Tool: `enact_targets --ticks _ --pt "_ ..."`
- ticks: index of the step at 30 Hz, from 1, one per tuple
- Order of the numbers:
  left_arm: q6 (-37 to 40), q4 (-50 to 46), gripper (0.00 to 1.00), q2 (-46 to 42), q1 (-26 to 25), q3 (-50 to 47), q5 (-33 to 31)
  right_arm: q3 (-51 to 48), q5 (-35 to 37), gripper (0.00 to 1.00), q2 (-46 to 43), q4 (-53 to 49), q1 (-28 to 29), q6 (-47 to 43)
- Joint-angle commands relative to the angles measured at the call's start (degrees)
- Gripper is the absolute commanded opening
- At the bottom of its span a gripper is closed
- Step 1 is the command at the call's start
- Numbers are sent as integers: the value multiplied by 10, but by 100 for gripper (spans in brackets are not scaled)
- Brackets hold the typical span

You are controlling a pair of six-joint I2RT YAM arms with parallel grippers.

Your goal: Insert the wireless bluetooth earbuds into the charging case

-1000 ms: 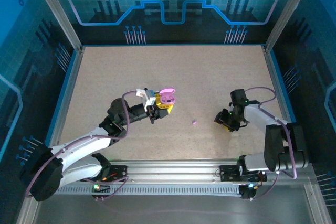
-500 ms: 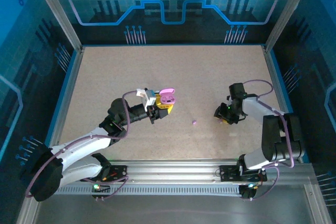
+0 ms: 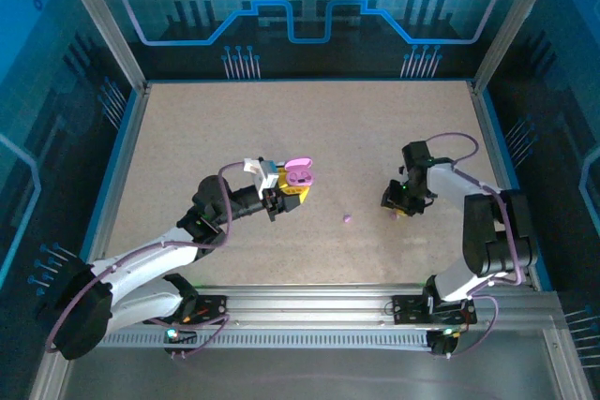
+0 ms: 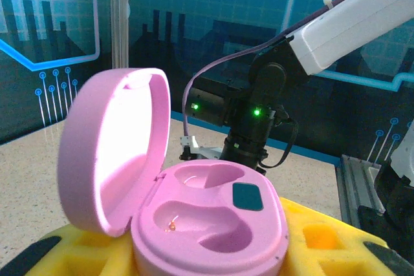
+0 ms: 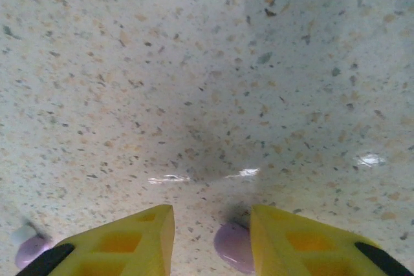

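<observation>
The charging case [image 4: 213, 214] is a glossy pebble of pink-purple plastic. Its rounded lid [image 4: 110, 147] stands hinged open at the back. Two smooth moulded wells sit in its base, both empty, beside one small dark rectangular patch. The left gripper [image 3: 291, 189] is clamped on it with blocky yellow ribbed pads [image 4: 323, 244], left of the table's middle.

Two earbuds are in sight, both tiny, rounded and light purple. One earbud [image 5: 233, 248] lies on the table between the yellow fingers [image 5: 129, 240] of the right gripper [image 5: 212, 218]. It is close against one finger with a gap to the other, so the jaws stand apart, not yet pinching it. The second earbud [image 3: 348, 218] lies loose on the table just left of that gripper, between the two arms.

The table [image 3: 309, 128] is flat, beige and finely speckled, with soft glints. Blue panels [image 3: 309, 7] with circuit patterns and metal frame posts [image 3: 103, 25] enclose it.
</observation>
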Motion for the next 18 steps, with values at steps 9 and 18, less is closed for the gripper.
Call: enact_targets --ticks 9,18 --pt "6 5 37 -7 -2 11 -6 44 10 41 44 -39 11 -46" --pt "5 5 37 -3 -2 15 -4 54 7 39 62 -53 13 -49"
